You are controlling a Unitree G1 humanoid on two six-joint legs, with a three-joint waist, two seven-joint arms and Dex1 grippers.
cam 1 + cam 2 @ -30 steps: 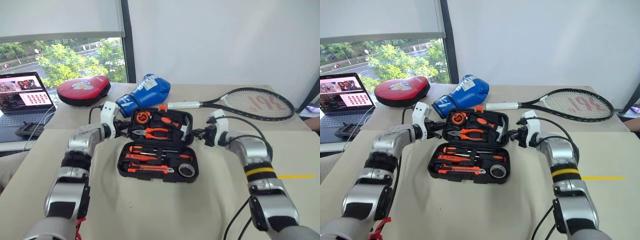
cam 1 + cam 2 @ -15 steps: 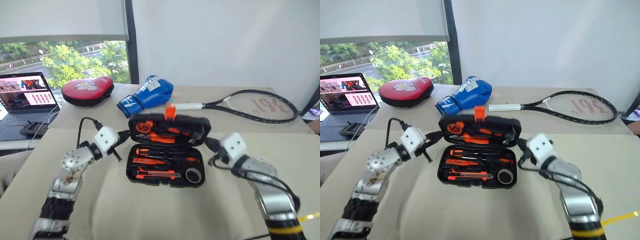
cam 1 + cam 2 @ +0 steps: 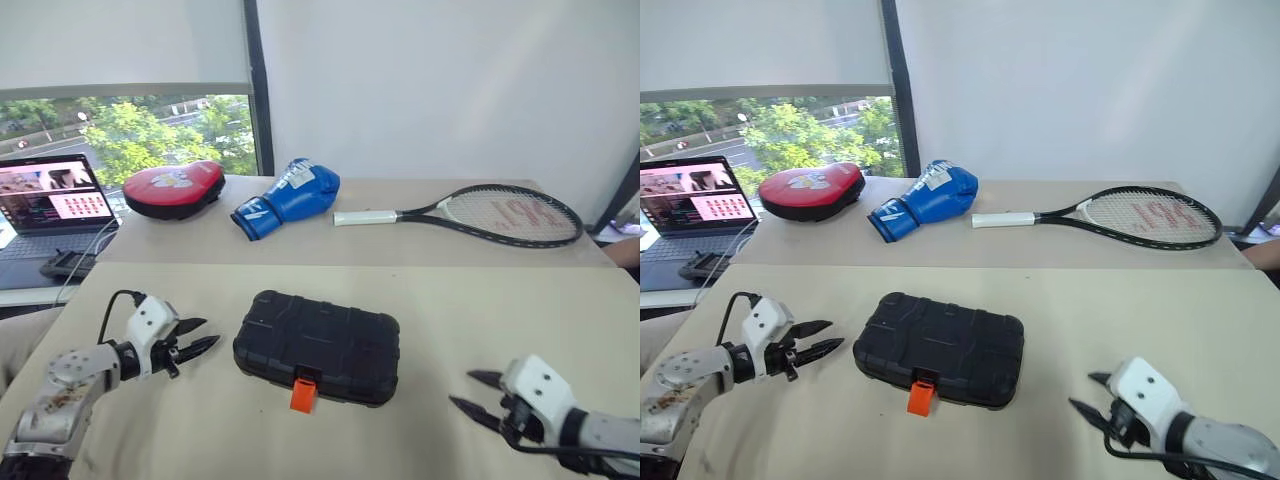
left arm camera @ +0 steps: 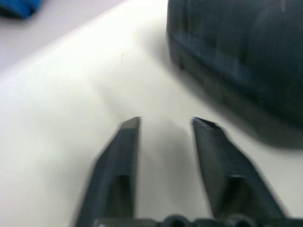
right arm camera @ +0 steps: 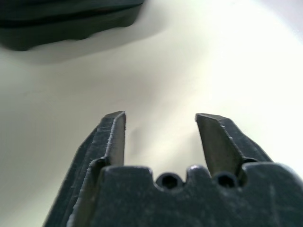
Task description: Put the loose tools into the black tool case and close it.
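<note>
Ribbed black moulded tool case [image 3: 316, 346] shut, orange latch [image 3: 303, 394], left pincer [image 3: 194, 338] and right pincer [image 3: 472, 394] apart, empty.

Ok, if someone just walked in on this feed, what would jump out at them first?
Probably the black tool case, lying shut in the middle of the near table with its orange latch sticking out toward the robot. The left gripper and right gripper sit open and empty on either side. Behind, a blue boxing glove and a tennis racket catch the eye.
</note>
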